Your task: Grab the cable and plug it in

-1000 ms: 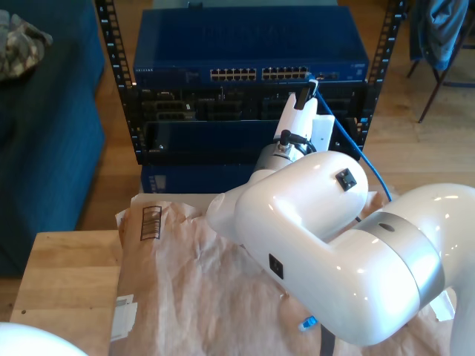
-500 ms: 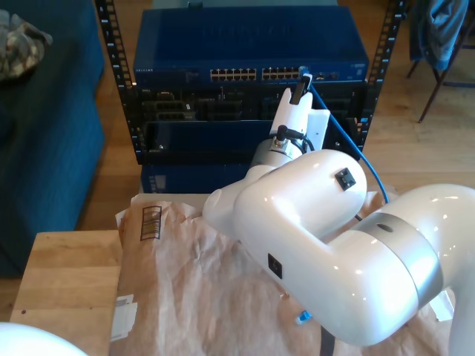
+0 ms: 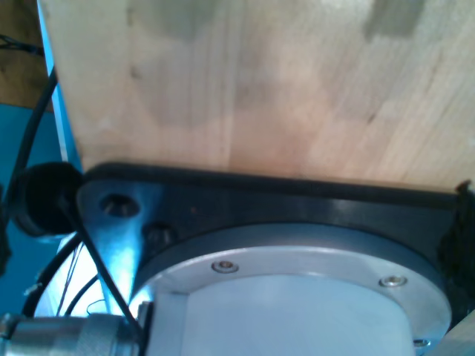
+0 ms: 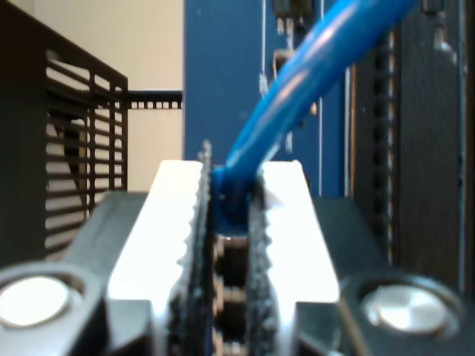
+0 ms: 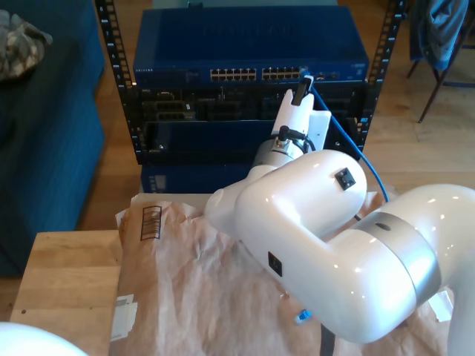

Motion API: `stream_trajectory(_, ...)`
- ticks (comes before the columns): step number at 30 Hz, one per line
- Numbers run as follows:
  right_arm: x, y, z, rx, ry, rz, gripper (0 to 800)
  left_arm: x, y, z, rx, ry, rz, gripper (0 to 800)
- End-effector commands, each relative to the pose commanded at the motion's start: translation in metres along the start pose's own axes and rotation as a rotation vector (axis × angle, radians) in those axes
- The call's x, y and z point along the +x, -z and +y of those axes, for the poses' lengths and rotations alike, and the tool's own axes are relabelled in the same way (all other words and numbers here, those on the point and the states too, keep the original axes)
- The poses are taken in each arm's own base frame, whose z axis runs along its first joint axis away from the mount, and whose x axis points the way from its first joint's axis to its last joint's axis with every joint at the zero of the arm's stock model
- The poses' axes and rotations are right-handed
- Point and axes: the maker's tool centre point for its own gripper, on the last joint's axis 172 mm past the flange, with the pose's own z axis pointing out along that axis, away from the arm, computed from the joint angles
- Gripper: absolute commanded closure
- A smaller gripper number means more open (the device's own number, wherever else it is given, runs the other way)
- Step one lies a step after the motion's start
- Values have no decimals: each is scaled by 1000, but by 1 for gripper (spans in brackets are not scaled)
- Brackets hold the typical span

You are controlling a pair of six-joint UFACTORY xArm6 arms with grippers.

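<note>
The cable (image 4: 312, 74) judged light, limp along its run, stiff only at the plug; best held just behind the plug, as here. My second gripper (image 4: 230, 200): jaws nearly together, clamped on the cable end, at the blue switch's (image 5: 252, 44) port row. My first gripper: jaw state cannot be told.
</note>
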Motion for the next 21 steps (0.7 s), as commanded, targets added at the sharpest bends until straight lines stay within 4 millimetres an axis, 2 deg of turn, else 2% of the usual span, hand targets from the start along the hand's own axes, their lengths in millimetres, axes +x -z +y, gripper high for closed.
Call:
stream_trajectory(15,-3,-2,-6,10,-14,-1,800,0,0,0,0,0,0,0)
stream_trajectory(21,-6,-1,-1,8,-10,-5,800,0,0,0,0,0,0,0)
